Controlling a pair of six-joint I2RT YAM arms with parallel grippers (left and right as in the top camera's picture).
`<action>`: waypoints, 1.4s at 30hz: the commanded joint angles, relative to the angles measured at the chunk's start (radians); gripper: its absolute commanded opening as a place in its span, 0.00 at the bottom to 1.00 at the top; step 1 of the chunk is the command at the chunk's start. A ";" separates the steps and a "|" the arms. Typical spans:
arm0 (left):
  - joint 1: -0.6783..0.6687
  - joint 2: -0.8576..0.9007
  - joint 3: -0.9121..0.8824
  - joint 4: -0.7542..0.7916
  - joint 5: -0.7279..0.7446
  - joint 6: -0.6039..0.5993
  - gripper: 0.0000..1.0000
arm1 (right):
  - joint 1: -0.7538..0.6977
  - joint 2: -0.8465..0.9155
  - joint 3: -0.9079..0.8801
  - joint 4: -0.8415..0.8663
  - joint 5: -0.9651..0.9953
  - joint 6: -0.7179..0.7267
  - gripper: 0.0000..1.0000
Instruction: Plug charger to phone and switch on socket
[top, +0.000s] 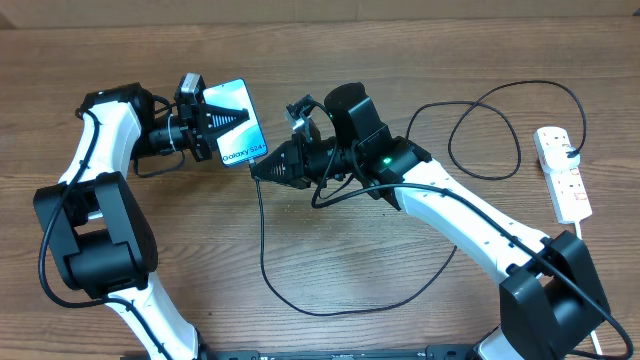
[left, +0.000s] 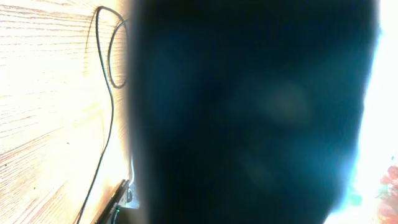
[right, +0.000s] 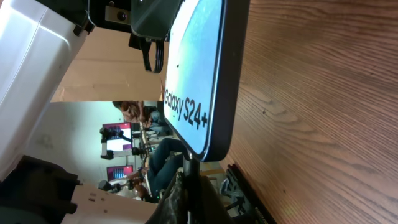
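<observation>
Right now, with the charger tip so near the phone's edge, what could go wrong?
The charger tip in the right gripper may miss and scrape the edge of the Galaxy S24+ phone. A hard push could also make the phone slip in the left gripper.

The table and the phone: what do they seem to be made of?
The table looks like wood or wood-look laminate, matte, judging by its brown grain lines. The phone shows a glossy, glass-like pale blue front and a smooth dark rim, plastic or metal; the pictures cannot settle which.

Overhead looks down; right wrist camera close to phone (right: 198, 74)
</observation>
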 joint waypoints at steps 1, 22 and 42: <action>0.003 -0.014 0.001 -0.003 0.035 -0.003 0.04 | 0.002 -0.014 0.017 0.010 0.011 0.004 0.04; 0.003 -0.014 0.001 -0.003 0.036 0.004 0.04 | 0.013 -0.014 0.017 0.040 0.020 0.031 0.04; 0.005 -0.014 0.001 -0.003 0.036 -0.021 0.04 | 0.026 -0.014 0.017 0.016 0.038 0.029 0.04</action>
